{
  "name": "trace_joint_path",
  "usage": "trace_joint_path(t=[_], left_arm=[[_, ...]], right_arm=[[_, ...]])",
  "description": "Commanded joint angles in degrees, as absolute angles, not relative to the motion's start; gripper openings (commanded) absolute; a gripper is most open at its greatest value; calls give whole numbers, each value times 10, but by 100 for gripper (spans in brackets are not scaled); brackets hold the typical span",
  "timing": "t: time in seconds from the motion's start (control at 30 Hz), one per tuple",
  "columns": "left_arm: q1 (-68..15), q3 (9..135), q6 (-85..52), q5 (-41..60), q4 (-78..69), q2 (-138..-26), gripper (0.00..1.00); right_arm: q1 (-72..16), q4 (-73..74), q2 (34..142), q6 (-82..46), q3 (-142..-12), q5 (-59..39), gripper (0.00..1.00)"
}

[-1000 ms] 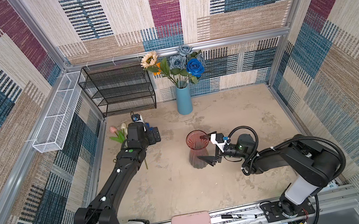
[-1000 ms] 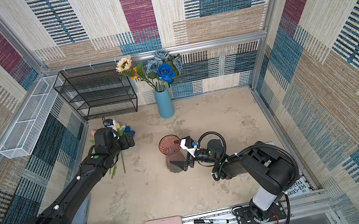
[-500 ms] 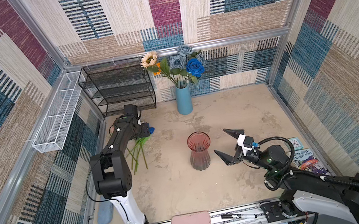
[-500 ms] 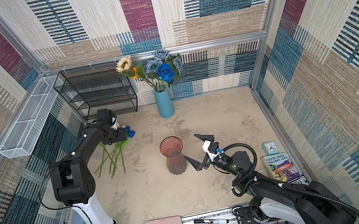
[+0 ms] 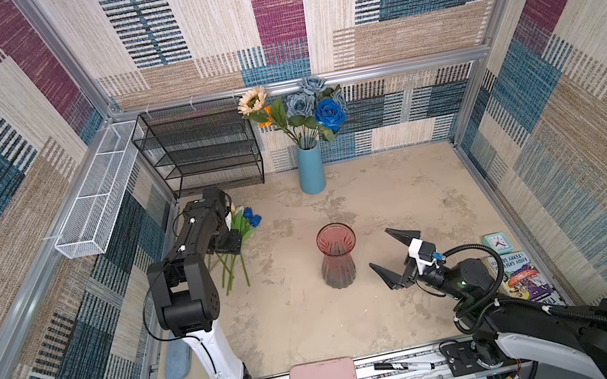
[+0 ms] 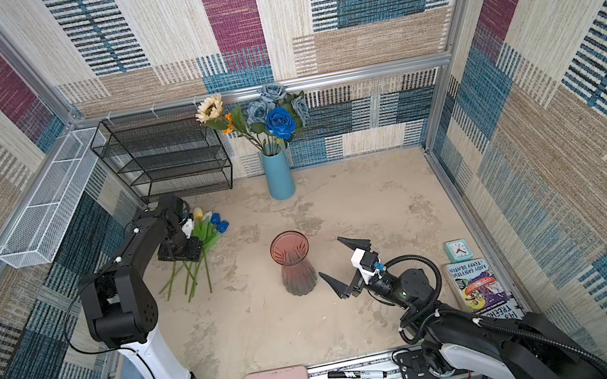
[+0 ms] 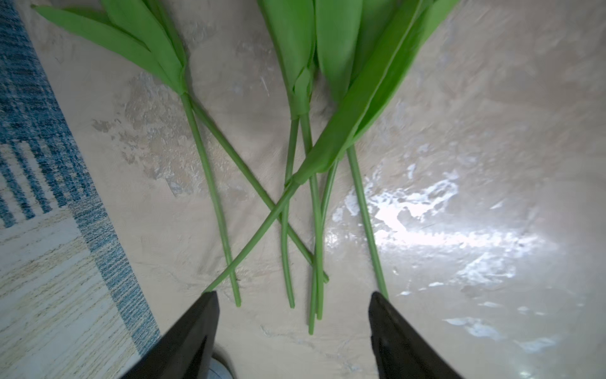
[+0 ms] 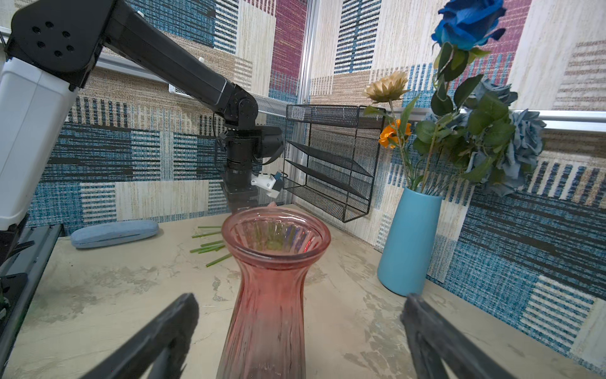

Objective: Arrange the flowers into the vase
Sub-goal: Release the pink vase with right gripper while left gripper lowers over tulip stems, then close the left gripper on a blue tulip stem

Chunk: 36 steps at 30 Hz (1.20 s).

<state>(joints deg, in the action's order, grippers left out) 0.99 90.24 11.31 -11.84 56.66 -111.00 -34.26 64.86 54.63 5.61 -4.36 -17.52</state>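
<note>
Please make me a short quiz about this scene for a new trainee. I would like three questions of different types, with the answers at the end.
1. True or false: the ribbed pink glass vase in the middle of the beige table already holds flowers.
2. Short answer: do the jaws of the right gripper stand open or shut?
3. Choose one. The loose tulips with long green stems lie: A) flat on the table, below the left gripper; B) inside the pink vase; C) in the right gripper.

Key: 1 false; 2 open; 3 A.
</note>
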Motion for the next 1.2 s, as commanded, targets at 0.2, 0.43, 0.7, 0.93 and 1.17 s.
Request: trace_joint_path(t=[0.2, 0.43, 0.7, 0.93, 1.17], left_arm=[[21, 930, 173, -125, 558, -1172, 71], [21, 938, 181, -137, 545, -1202, 47], [21, 940, 177, -138, 538, -1201, 11], [8, 940, 159, -113, 539, -1159, 0], [-13, 921, 108, -49, 538, -1106, 0]], right_arm=[[-344, 683, 552, 51, -43, -165, 100], [-344, 681, 553, 51, -42, -163, 100], [-344, 684, 562, 53, -44, -161, 100], [-344, 690, 587, 50, -50, -163, 100], [-344, 694, 588, 49, -48, -161, 100]])
